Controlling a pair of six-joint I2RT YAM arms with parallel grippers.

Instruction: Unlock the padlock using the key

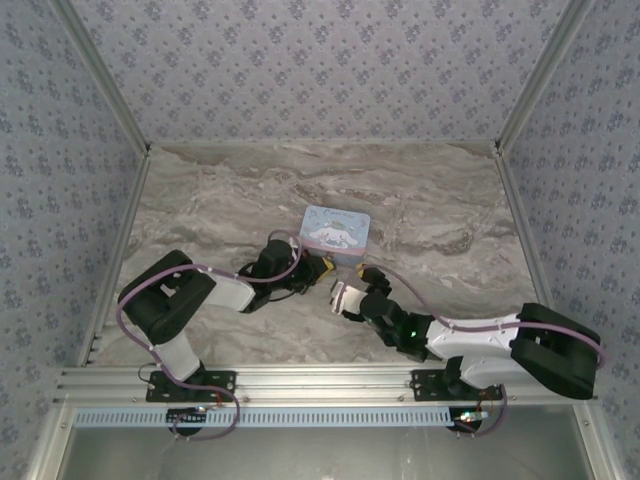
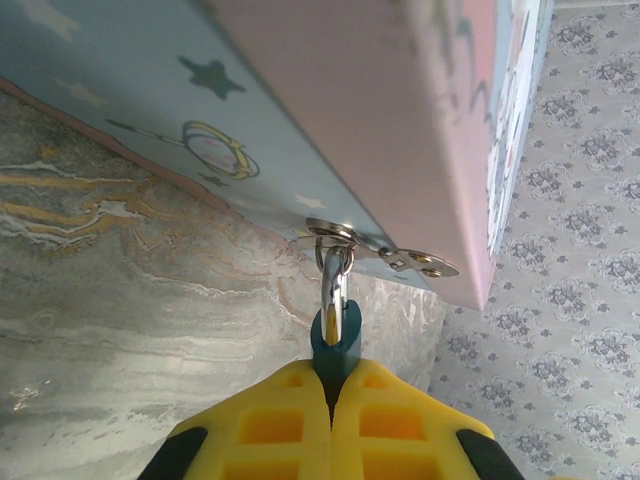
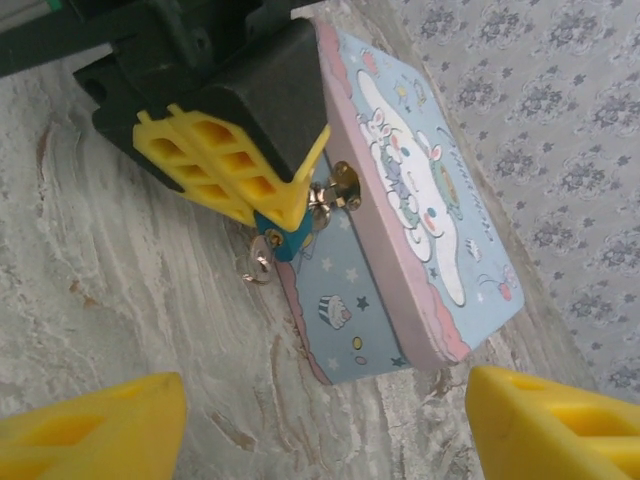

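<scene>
The teal padlock (image 2: 337, 352) hangs by its silver shackle (image 2: 335, 285) from the hasp on the pastel tin (image 2: 330, 90). My left gripper (image 2: 335, 395) is shut on the padlock's body. In the right wrist view, the left arm's yellow fingers (image 3: 215, 165) clamp the padlock (image 3: 292, 236). The small metal key (image 3: 260, 258), on a thin wire ring, sits at the padlock's lower end. My right gripper (image 3: 328, 405) is open with nothing between its fingers, a short way from the key. In the top view the left gripper (image 1: 323, 268) and right gripper (image 1: 346, 296) meet at the tin's near side.
The cartoon-printed tin (image 1: 335, 235) lies mid-table on the marble-patterned top (image 1: 450, 210). Patterned walls close in the back and both sides. The aluminium rail (image 1: 320, 385) with the arm bases runs along the near edge.
</scene>
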